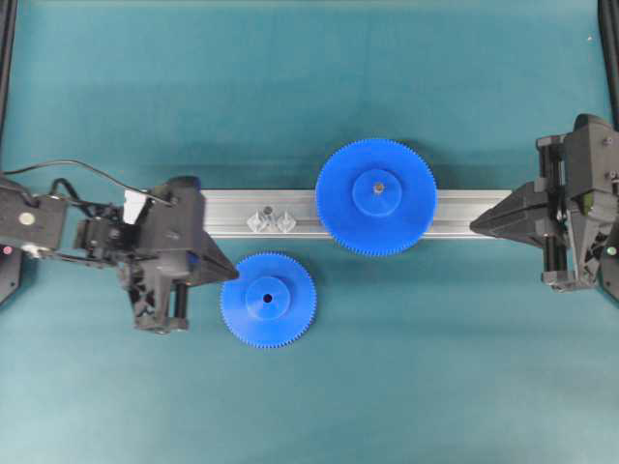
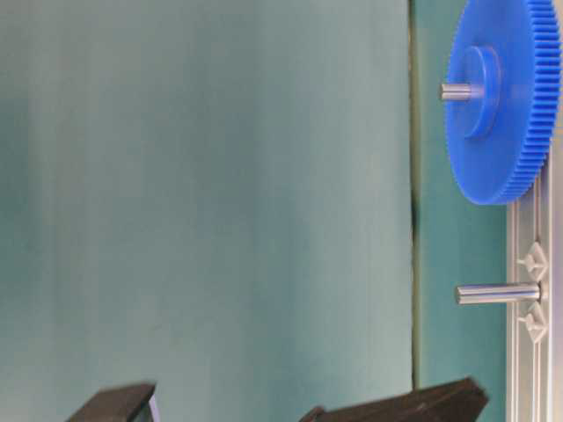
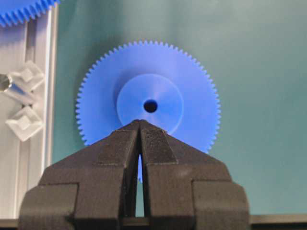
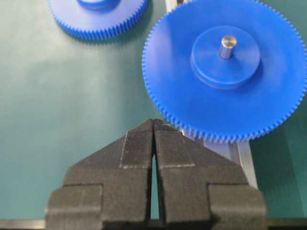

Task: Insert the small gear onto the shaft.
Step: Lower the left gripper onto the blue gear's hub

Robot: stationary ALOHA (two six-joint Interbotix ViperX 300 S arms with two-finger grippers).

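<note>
overhead, the small gear (image 1: pixel 268 300) lies flat on the green mat (image 1: pixel 290 87), at 3 o'clock of the empty, pinched-together left gripper (image 1: pixel 215 268), with the shaft (image 1: pixel 266 210) on the aluminium rail (image 1: pixel 242 208) at 12 o'clock of the gear. in the left wrist view the touching fingertips (image 3: pixel 128 139) sit at the hub's 6 o'clock edge. in the right wrist view the right gripper (image 4: pixel 153 122) is pressed together and empty at 7 o'clock of the large gear (image 4: pixel 225 72).

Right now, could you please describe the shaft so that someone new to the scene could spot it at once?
Find the long aluminium rail across the middle of the green table. Left of the large blue gear mounted on it, two clear faceted blocks sit on the rail. The shaft is the bare silvery pin between them, unlike the large gear's pin, which already carries a gear.
</note>
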